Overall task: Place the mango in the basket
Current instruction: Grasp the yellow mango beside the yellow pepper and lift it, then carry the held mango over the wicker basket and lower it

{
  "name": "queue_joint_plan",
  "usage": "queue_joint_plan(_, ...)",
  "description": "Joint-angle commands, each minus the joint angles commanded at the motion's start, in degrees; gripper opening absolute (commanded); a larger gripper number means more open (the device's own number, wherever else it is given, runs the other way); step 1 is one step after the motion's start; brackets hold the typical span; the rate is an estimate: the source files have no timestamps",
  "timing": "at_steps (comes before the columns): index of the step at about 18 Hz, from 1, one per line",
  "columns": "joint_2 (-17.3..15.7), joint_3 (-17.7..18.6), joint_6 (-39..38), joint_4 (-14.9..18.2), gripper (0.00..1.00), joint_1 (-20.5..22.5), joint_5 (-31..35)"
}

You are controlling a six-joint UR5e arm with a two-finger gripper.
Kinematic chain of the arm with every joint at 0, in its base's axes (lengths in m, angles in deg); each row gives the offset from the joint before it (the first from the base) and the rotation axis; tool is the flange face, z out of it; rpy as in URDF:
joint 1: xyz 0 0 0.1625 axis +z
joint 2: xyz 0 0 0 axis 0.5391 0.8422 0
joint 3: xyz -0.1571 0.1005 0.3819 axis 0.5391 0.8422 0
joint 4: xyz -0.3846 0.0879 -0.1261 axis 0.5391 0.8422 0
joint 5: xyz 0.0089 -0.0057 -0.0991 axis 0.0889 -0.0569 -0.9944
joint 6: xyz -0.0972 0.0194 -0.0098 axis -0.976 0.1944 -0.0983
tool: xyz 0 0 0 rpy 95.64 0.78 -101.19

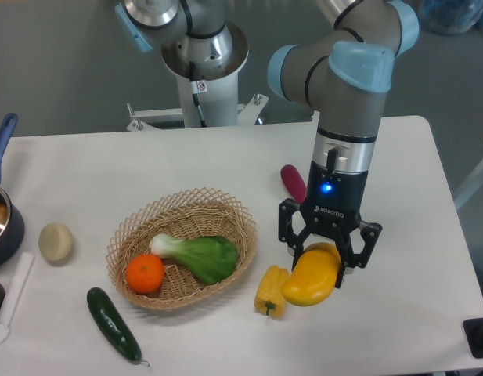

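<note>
My gripper (329, 252) points down at a slant over the white table (413, 180), its two fingers clamped on the upper end of the mango (311, 280). The mango hangs from the fingers to the right of the basket (182, 249), outside its rim. Its long axis runs on a slant, the upper end toward the right under my fingers, the lower, blunter end pointing down and to the left. That lower end hangs well above the table. The lower end appears just beside the yellow bell pepper (271, 291), which lies on the table between the mango and the basket.

Inside the basket lie an orange (145, 273) and a bok choy (198, 254), touching each other. A dark cucumber (113, 324) lies in front of the basket, a pale potato (55, 242) to its left, and a purple eggplant (293, 182) is behind my gripper.
</note>
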Motion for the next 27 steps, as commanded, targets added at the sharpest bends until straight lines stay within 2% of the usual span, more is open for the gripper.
queue_joint_plan(11, -0.79, 1.84, 0.44, 0.09, 0.51, -0.18, 0.53)
queue_joint_plan(16, -1.76, 4.13, 0.79, 0.18, 0.51, -0.88, 0.79)
queue_joint_plan(18, -1.85, 4.83, 0.88, 0.18, 0.51, -2.28, 1.57)
queue_joint_plan(22, -1.41, 5.8, 3.25, 0.26, 0.51, -7.55, 11.23)
queue_joint_plan(27, -2.63, 11.94, 4.22, 0.26, 0.51, -11.33, 14.32)
